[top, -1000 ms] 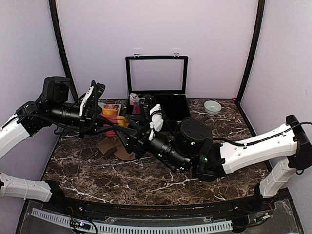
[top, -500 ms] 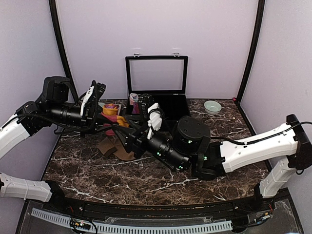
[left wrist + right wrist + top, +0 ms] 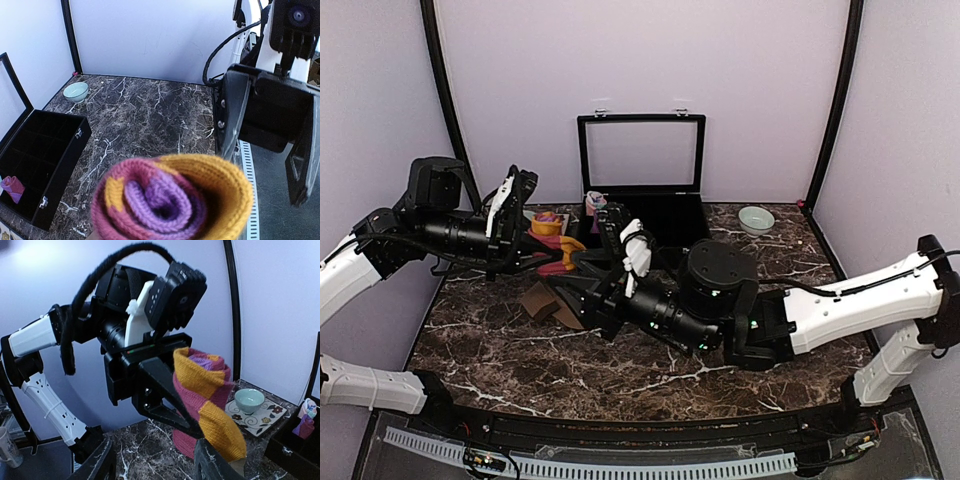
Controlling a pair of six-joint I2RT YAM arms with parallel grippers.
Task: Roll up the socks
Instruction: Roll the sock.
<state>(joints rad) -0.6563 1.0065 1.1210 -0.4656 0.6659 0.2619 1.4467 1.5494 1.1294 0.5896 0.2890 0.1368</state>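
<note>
Gripping the sock roll [image 3: 170, 200], a soft ribbed knit with maroon, orange and purple spiral layers, is the left gripper [image 3: 185, 412]; the right gripper [image 3: 155, 450] has its fingers apart, holding nothing.

The rolled sock [image 3: 170, 200], lower centre: maroon, orange and purple bands. The table [image 3: 145, 110]: dark brown marble, white veins. The bowl [image 3: 76, 91], upper left: pale green.

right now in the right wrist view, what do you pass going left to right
white mug -> rolled sock -> pale green bowl -> pink and blue bundle
</note>
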